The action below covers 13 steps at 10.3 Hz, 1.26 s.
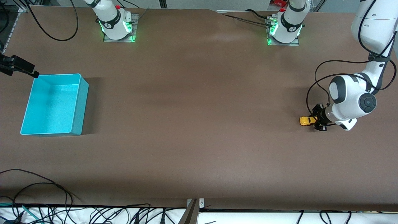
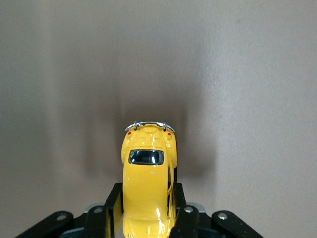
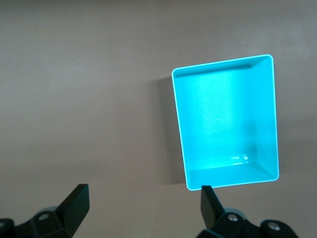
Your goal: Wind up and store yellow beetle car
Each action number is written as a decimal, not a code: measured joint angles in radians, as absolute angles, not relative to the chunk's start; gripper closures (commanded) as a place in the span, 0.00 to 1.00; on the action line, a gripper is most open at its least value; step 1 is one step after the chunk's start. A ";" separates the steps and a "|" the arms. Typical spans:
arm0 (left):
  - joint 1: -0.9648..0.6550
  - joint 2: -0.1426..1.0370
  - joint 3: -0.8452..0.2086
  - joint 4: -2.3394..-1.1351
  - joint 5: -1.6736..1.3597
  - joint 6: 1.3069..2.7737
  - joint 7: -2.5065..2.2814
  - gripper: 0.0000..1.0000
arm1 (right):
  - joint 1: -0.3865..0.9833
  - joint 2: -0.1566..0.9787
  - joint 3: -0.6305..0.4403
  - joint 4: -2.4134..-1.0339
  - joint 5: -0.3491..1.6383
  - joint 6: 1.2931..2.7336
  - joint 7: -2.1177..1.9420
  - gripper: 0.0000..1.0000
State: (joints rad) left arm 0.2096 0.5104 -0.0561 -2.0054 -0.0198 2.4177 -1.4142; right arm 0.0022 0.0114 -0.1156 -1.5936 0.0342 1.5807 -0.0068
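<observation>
One car (image 1: 306,120) is on the table at the right of the front frame, just below mid-height, well apart from the bin (image 1: 79,105) at the left edge. Left gripper (image 1: 317,122) is low at the table with its jaws closed on the car's flanks; in the left wrist frame the car (image 2: 147,186) sits bottom centre, black fingers (image 2: 113,206) pressed to both sides, chrome bumper pointing away. Judged small, light and rigid, with a glossy rounded shell likely to slip under a loose pinch; the flat flanks between the wheels are the sound hold, while bumper and wheels look easily damaged. Right gripper (image 3: 143,201), at the bottom of its wrist frame, hangs beside the bin (image 3: 181,114), jaws wide and empty, waiting.
</observation>
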 measured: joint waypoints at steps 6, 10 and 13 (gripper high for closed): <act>0.238 0.514 -0.056 -2.001 -0.019 2.418 -1.348 1.00 | 0.002 0.012 -0.116 -1.594 0.034 1.584 -0.007 0.00; 0.238 0.514 -0.056 -2.001 -0.019 2.418 -1.348 1.00 | 0.002 0.012 -0.116 -1.594 0.034 1.584 -0.008 0.00; 0.239 0.514 -0.056 -2.000 -0.019 2.418 -1.348 1.00 | 0.002 0.007 -0.116 -1.593 0.034 1.584 -0.008 0.00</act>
State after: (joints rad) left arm 0.2387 0.5139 -0.0561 -2.0005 -0.0190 2.4178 -1.3480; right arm 0.0022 0.0072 -0.1158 -1.5935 0.0342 1.5835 -0.0077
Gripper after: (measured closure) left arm 0.564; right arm 0.000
